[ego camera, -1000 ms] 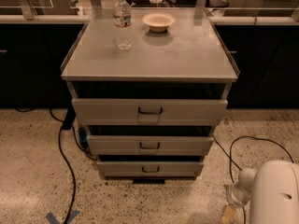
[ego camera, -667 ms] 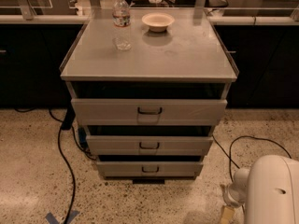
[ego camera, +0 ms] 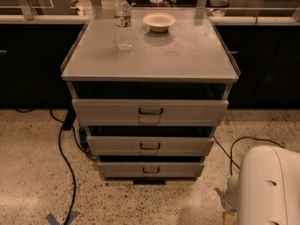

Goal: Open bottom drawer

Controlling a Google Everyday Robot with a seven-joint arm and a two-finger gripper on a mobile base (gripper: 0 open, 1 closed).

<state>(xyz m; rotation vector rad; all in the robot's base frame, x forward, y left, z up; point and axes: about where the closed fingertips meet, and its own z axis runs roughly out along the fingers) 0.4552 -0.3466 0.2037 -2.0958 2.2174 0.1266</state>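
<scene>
Bottom drawer [ego camera: 150, 169] sits lowest in the cabinet [ego camera: 70, 86], just above the floor, front not visibly pulled out. Gripper is in frame, but can't tell if it's wide or narrow; the white arm housing [ego camera: 269, 186] also shows at the bottom right. Risks: the handle [ego camera: 151, 170] is small and just under the middle drawer [ego camera: 150, 146], so hooking the wrong one is easy. A hard yank could topple the water bottle [ego camera: 123, 20] near the top's back-left corner. The drawer's inside and its base are hidden in shadow.
</scene>
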